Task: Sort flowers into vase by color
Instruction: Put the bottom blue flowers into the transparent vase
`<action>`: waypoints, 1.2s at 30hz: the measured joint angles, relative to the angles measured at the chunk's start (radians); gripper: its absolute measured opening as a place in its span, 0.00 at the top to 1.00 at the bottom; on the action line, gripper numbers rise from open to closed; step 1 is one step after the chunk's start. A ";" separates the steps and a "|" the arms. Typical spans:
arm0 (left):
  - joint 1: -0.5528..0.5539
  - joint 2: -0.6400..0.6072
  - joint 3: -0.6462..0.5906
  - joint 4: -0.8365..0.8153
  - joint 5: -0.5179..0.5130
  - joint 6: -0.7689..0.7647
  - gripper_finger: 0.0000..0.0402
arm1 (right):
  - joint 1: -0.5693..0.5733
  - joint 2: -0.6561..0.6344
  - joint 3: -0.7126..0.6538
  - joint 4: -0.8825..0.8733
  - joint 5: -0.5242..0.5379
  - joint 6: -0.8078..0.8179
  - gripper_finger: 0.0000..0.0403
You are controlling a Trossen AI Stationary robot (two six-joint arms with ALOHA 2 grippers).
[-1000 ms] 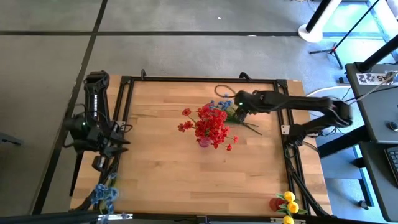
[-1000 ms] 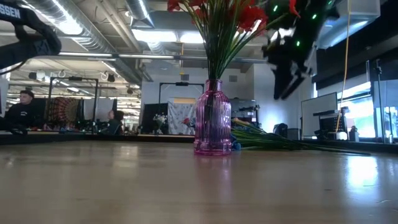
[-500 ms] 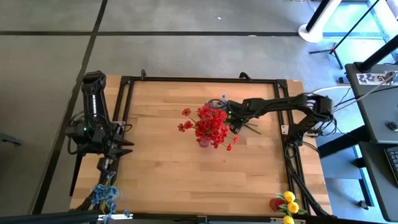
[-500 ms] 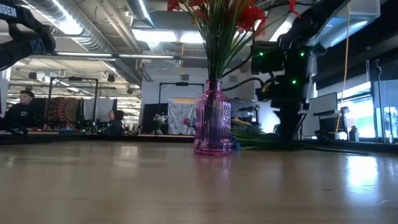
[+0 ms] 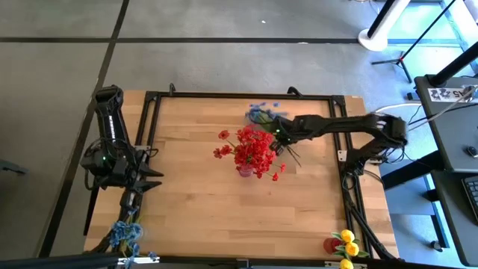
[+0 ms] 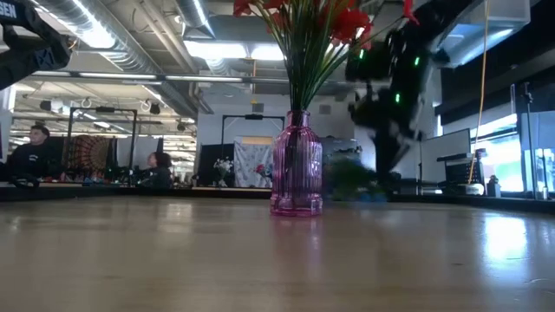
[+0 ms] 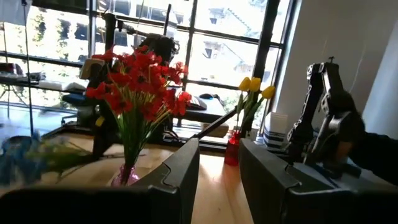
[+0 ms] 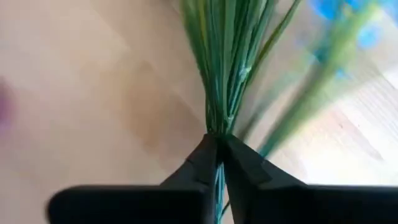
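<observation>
From above, the right gripper (image 5: pixel 275 132) sits just behind the pink vase (image 5: pixel 245 171) of red flowers (image 5: pixel 254 149), clenched on a bunch of blue flowers (image 5: pixel 260 113) whose blossoms trail toward the table's far edge; the left gripper (image 5: pixel 142 179) waits near the left edge, half open and holding nothing, close to a blue bunch at the front left corner (image 5: pixel 123 235). At table height the gripper (image 6: pixel 386 152) is blurred beside the vase (image 6: pixel 296 165), so lift slowly and keep the stems clear of the red blooms. The left wrist view shows yellow flowers in a red vase (image 7: pixel 235 146) well apart. The right wrist view shows green stems (image 8: pixel 227 68) pinched between the fingertips (image 8: pixel 205 155); carry them bundled, upright, toward the pink vase.
</observation>
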 joint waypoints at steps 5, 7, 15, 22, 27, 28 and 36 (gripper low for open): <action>0.000 0.000 0.000 0.000 0.000 -0.012 0.73 | 0.065 -0.142 0.007 -0.029 0.022 0.102 0.84; 0.000 0.000 0.000 -0.012 0.000 -0.013 0.73 | 0.094 -0.170 -0.016 -0.030 0.041 0.154 0.80; 0.000 0.000 0.000 -0.069 0.019 -0.020 0.73 | 0.189 -0.173 -0.104 -0.122 0.042 0.275 0.52; 0.000 0.000 0.000 -0.087 0.019 -0.047 0.73 | 0.274 -0.138 -0.104 -0.162 0.023 0.319 0.45; 0.000 0.001 0.000 -0.128 0.041 -0.074 0.73 | 0.295 -0.053 -0.104 -0.132 0.033 0.323 0.52; 0.000 0.004 0.000 -0.127 0.053 -0.076 0.73 | 0.295 -0.031 -0.104 -0.130 0.037 0.323 0.54; 0.000 0.029 0.000 -0.129 0.072 -0.116 0.73 | 0.294 0.082 -0.102 -0.116 0.011 0.319 0.72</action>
